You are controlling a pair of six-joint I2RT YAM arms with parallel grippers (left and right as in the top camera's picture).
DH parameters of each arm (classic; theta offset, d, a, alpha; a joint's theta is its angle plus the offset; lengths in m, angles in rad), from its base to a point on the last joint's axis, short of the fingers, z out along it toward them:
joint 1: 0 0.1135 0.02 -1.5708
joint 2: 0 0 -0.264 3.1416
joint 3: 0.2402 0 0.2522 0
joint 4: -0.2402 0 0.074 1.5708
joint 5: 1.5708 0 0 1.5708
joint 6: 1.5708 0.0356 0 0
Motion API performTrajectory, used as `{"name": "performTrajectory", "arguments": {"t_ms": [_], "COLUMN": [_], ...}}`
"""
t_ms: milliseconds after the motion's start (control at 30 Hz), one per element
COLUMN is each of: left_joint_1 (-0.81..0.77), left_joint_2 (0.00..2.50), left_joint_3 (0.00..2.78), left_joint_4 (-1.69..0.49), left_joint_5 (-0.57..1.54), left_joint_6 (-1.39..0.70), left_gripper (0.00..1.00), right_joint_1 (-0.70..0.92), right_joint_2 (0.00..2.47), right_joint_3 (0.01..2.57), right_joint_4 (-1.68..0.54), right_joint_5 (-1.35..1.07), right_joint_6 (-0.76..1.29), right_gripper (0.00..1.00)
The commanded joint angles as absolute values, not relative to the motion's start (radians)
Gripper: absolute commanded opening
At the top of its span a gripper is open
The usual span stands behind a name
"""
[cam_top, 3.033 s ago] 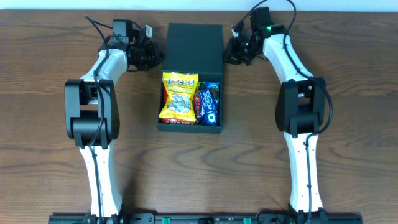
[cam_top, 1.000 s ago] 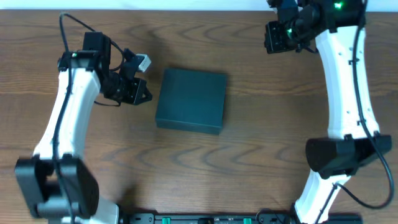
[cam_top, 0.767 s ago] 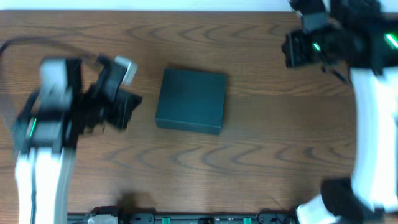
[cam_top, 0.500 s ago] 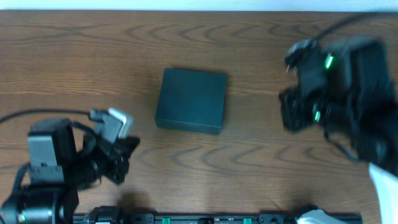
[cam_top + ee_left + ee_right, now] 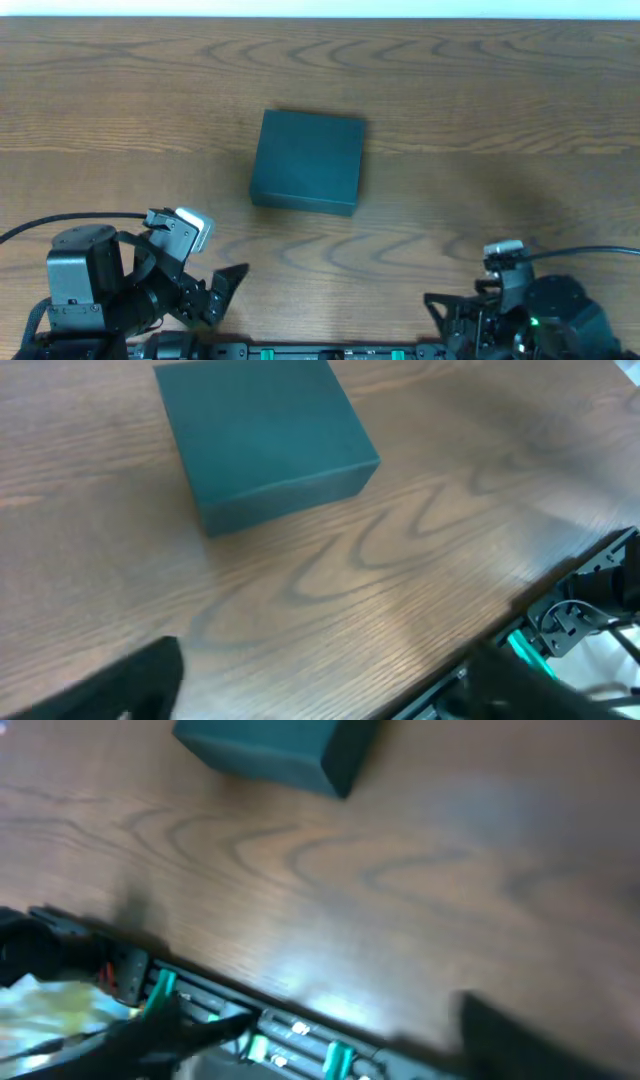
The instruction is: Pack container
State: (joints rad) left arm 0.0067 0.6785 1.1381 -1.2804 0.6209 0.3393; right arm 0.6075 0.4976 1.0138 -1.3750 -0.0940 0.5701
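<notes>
The container is a dark teal box lying shut in the middle of the wooden table, its lid flat and its contents hidden. It also shows in the left wrist view as the container and at the top of the right wrist view as the container. My left gripper is folded back at the table's near left edge, far from the box, and the left gripper stands open and empty. At the near right edge my right gripper sits likewise, and the right gripper is open with nothing between its fingers.
Bare wood table surrounds the box on all sides. A black rail with green clips runs along the near table edge, under both arms.
The lid has been closed over the snacks. Both arms swung away from the box's sides back to the near edge, and both grippers went from shut to open.
</notes>
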Motion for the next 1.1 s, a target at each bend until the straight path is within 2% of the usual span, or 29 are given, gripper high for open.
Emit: {"name": "performTrajectory", "arguments": {"t_ms": [0,533,633,767,900,1067], "left_joint_1": [0.013,0.013,0.013,0.013,0.013,0.065], "left_joint_2": [0.679,0.679,0.679,0.68,0.659,0.546], "left_joint_3": [1.134,1.134,1.134,1.105,1.007,0.75], "left_joint_4": [-1.286,-1.286,-1.263,-1.139,-0.959,-0.677], "left_joint_5": [0.617,0.617,0.54,0.432,0.259,0.168], "left_joint_6": [0.344,0.344,0.359,0.34,0.216,0.083], "left_gripper": [0.95,0.95,0.95,0.95,0.95,0.95], "right_joint_1": [0.616,0.616,0.616,0.616,0.616,0.616], "right_joint_2": [0.484,0.486,0.486,0.486,0.486,0.486], "right_joint_3": [0.955,0.879,0.879,0.879,0.879,0.879], "right_joint_4": [-1.363,-1.372,-1.372,-1.372,-1.372,-1.372], "right_joint_5": [-0.106,-0.106,-0.106,-0.106,-0.106,-0.106], "right_joint_6": [0.847,0.878,0.878,0.879,0.878,0.879], "right_gripper": [0.99,0.99,0.99,0.99,0.99,0.99]}}
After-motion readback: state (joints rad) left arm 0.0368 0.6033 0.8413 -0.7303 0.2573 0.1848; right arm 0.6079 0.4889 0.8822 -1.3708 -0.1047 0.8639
